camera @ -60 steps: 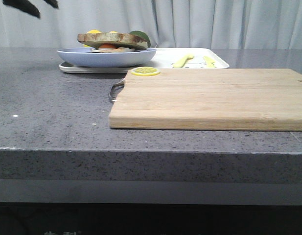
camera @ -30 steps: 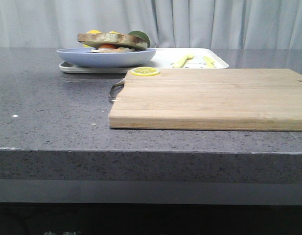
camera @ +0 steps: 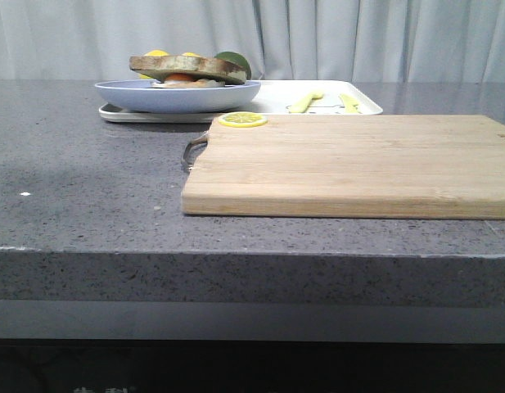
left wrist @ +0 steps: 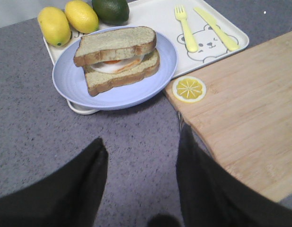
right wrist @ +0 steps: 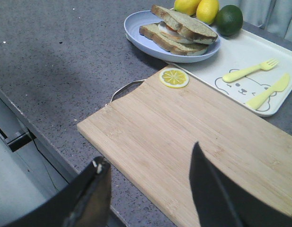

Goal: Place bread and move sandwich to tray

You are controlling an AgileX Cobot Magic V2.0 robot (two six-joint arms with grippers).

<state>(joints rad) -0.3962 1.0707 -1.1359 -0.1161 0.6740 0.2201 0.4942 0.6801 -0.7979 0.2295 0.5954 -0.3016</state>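
The sandwich (left wrist: 118,59) lies on a pale blue plate (left wrist: 70,80), which rests on the left end of the white tray (left wrist: 160,12). The thick bread slice (left wrist: 115,43) lies on top of the fried egg as the sandwich's upper layer. My left gripper (left wrist: 142,149) is open and empty above the grey counter, short of the plate and beside the board's handle. My right gripper (right wrist: 148,156) is open and empty over the near edge of the cutting board (right wrist: 183,127). Neither gripper shows in the front view, where the sandwich (camera: 187,67) sits at the back left.
Two lemons (left wrist: 53,26) and a lime (left wrist: 111,10) sit on the tray behind the plate. A yellow fork (left wrist: 186,29) and knife (left wrist: 216,28) lie on its right half. A lemon slice (camera: 242,119) lies on the wooden board's (camera: 358,164) far left corner.
The dark left gripper seen at the top left of the front view earlier has left that view. Plate, sandwich and board have not moved.
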